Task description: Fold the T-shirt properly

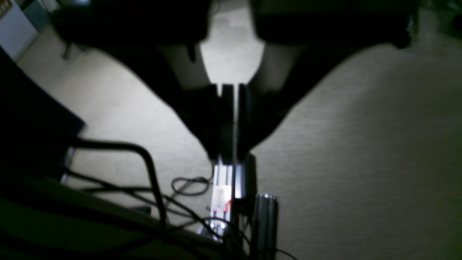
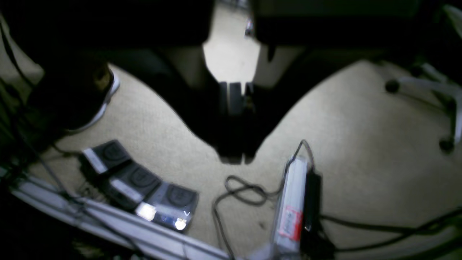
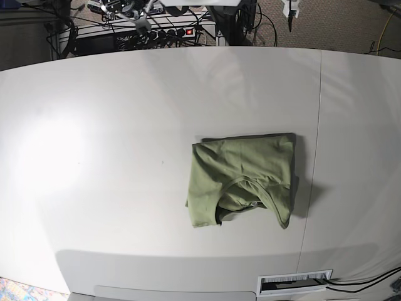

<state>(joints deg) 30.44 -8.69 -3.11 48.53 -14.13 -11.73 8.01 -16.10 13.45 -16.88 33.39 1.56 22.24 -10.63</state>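
Note:
The olive-green T-shirt [image 3: 243, 177] lies folded into a rough rectangle on the white table [image 3: 113, 157], right of centre, with its round neckline facing the front edge. Neither arm shows in the base view. In the left wrist view my left gripper [image 1: 231, 156] hangs over the carpeted floor, its dark fingers pressed together and holding nothing. Seen from the right wrist camera, my right gripper [image 2: 234, 159] is likewise shut and empty above the floor. No cloth shows in either wrist view.
A seam runs across the table [image 3: 320, 113] on the right, and a cable slot [image 3: 294, 282] sits at the front edge. Behind the table is a power strip [image 3: 178, 31] with cables. Foot pedals [image 2: 140, 180], an aluminium rail [image 2: 290, 206] and cables lie on the floor.

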